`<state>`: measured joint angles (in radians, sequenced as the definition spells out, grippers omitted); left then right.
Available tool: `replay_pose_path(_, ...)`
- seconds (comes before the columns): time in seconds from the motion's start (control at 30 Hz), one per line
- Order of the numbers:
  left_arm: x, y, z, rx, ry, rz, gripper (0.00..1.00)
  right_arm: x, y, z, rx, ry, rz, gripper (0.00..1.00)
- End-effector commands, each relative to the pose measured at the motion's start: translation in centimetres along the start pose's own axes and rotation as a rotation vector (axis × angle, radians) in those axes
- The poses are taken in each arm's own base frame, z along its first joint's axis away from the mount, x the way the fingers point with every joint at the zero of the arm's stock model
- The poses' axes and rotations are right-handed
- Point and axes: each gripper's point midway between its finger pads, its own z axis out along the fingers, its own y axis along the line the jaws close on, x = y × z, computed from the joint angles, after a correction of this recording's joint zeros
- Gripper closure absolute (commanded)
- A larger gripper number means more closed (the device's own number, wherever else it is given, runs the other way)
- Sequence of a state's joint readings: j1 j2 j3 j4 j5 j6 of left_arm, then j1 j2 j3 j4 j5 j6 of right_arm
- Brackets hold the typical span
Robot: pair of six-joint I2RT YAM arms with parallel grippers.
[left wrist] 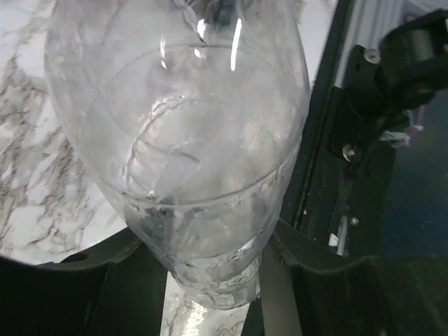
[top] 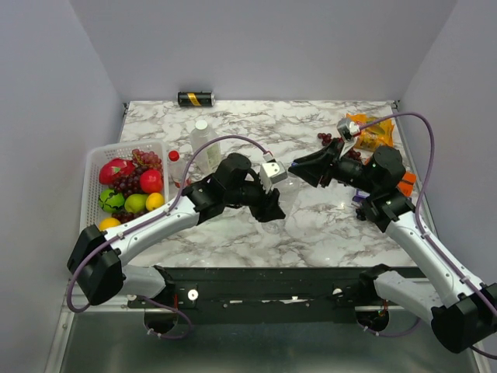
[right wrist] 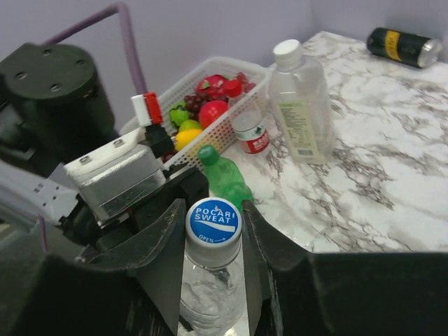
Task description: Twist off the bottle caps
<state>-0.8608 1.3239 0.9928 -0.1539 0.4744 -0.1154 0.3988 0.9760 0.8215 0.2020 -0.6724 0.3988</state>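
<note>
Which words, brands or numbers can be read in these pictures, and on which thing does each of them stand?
"POCARI SWEAT": on the blue cap of the clear bottle.
"OPEN": on the same cap, near its lower edge.
Label of the tall white-capped bottle: print too small to read.
Red label of the small bottle: too blurred to read.
Markings on the black-and-gold can: not readable.

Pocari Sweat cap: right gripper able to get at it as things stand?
Looks like yes: the Pocari Sweat cap sits between the fingers of the right gripper, nothing covering it, and the left gripper clamps the clear bottle lower down.
</note>
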Motion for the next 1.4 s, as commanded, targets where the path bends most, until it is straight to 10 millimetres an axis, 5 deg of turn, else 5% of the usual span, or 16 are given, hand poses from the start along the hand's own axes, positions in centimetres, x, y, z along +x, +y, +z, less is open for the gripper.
replay_pose_path(0.0,-5.5,-7.3,-3.0,0.397,-0.155,0.189,0.84,2.9,6.2,-1.6,-0.393,0.116,-0.118,0.9)
replay_pose_path(0.27,-6.3,-12.5,-8.3,0.771,-0.185,0.216,0.84,3.2,10.5,-4.5,-0.694,0.159,-0.184,0.9)
replay_pose_path(0.57,-6.2,-12.0,-7.8,0.739,-0.181,0.202,0.85,2.3,10.9,-4.6,-0.673,0.134,-0.209,0.78)
replay_pose_path(0.73,-6.2,-8.9,-5.8,0.516,-0.163,0.209,0.85,0.8,10.6,-4.1,-0.578,0.084,-0.202,0.41)
replay_pose_path(0.87,-6.3,-6.9,-5.0,0.384,-0.154,0.207,0.85,-1.0,9.8,-3.8,-0.45,0.026,-0.208,0.22)
replay_pose_path(1.17,-6.4,-1.4,-3.9,0.028,-0.159,0.18,0.85,-4.3,6.2,-4.9,-0.062,-0.125,-0.202,0.17)
replay_pose_path(1.37,-5.6,1.1,-3.0,-0.131,-0.134,0.137,0.86,-5.0,4.0,-4.3,0.067,-0.16,-0.115,0.27)
